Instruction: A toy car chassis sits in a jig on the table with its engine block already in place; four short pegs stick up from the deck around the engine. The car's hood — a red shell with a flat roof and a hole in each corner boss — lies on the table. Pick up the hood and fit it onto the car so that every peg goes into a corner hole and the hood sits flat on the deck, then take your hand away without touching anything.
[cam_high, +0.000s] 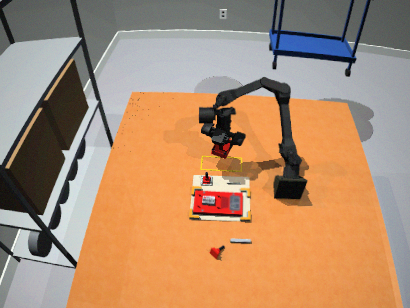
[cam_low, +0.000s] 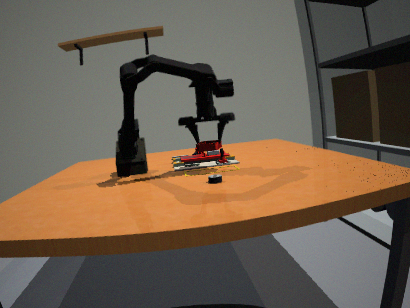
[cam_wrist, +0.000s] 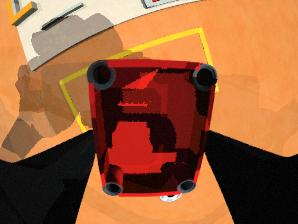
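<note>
The hood (cam_high: 220, 150) (cam_low: 209, 146) (cam_wrist: 163, 110), a red shell, is held off the table behind the jig. My gripper (cam_high: 223, 143) (cam_low: 208, 142) (cam_wrist: 150, 137) is shut on its two long sides. In the wrist view its hollow underside and four round corner bosses face the camera. The red chassis (cam_high: 225, 200) (cam_low: 196, 158) sits in the jig (cam_high: 220, 183) (cam_low: 189, 167), a pale plate with orange corner brackets. The grey engine block (cam_high: 208, 200) is on the deck's left part in the top view. The pegs are too small to make out clearly. The hood is apart from the chassis.
A yellow outline (cam_high: 215, 157) (cam_wrist: 170, 39) is on the table behind the jig. A small red-and-black part (cam_high: 206, 180) stands on the plate near a thin dark bar (cam_high: 236, 183) (cam_wrist: 62, 16). A red piece (cam_high: 216, 252) and a silver bar (cam_high: 241, 241) lie in front. A dark disc (cam_low: 215, 178) lies behind.
</note>
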